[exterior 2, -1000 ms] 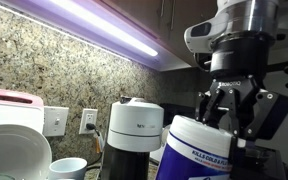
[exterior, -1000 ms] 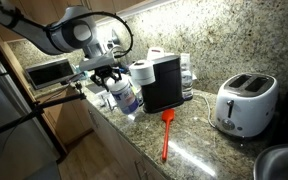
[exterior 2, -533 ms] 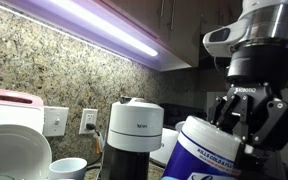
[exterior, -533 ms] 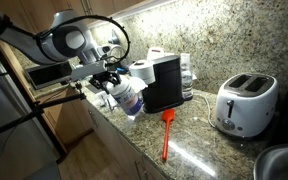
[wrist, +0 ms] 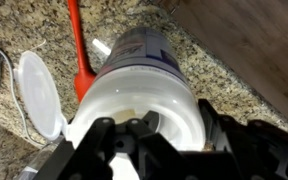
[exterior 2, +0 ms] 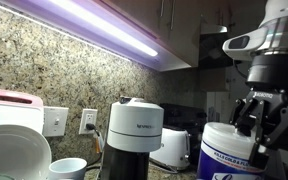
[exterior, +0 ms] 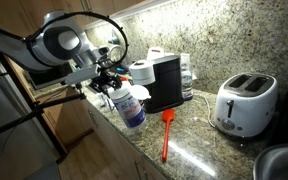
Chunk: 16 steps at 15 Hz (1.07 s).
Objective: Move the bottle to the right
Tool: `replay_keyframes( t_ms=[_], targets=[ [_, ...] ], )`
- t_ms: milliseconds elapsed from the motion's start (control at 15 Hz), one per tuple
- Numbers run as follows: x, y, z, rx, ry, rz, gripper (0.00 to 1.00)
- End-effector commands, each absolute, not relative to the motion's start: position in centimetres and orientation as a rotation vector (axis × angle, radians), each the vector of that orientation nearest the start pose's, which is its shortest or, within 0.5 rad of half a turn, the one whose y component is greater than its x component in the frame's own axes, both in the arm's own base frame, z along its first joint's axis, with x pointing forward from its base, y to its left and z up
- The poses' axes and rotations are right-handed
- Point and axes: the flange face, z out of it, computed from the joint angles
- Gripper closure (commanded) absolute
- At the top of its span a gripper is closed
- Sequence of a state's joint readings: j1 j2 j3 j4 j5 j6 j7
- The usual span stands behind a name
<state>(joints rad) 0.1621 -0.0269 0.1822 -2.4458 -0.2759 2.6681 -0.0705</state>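
Note:
The bottle (exterior: 131, 104) is wide and white with a blue-and-white label. It hangs just above the granite counter (exterior: 199, 140), in front of the black coffee machine (exterior: 165, 82). My gripper (exterior: 113, 82) is shut on the bottle's upper part. In an exterior view the bottle (exterior 2: 228, 160) is slanted under the gripper (exterior 2: 263, 128). In the wrist view the bottle (wrist: 144, 75) fills the middle between the black fingers (wrist: 220, 128). Its cap is open beside the gripper (wrist: 156, 128).
A small clear bottle (exterior: 187, 72) stands by the coffee machine. A red-handled tool (exterior: 166, 135) lies on the counter and a white toaster (exterior: 244, 103) stands beyond it. The counter edge drops to the floor beside the bottle.
My gripper has carried the bottle away from the coffee machine, rightward in the exterior view that shows the machine's front. The bottle is about as slanted as before.

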Motion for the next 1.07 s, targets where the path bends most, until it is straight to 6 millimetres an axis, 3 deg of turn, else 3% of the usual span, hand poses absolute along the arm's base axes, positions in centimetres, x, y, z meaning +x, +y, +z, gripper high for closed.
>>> replay_keyframes(
  t_ms=[0,400,467,800,867,1000],
  targets=[
    [47.2,16.6,34.0,-3.09,-1.013,-0.499,0.85],
    [48.6,14.8,33.7,-3.135,-0.953,-0.678,0.85],
    [48.1,15.1,33.1,-3.151,-0.968,-0.591,0.6],
    [48.3,14.8,32.7,-3.141,-0.966,-0.608,0.6],
    [48.3,14.8,32.7,-3.141,-0.966,-0.608,0.85],
    [48.9,14.7,32.6,-3.15,-0.97,-0.584,0.85]
  ],
)
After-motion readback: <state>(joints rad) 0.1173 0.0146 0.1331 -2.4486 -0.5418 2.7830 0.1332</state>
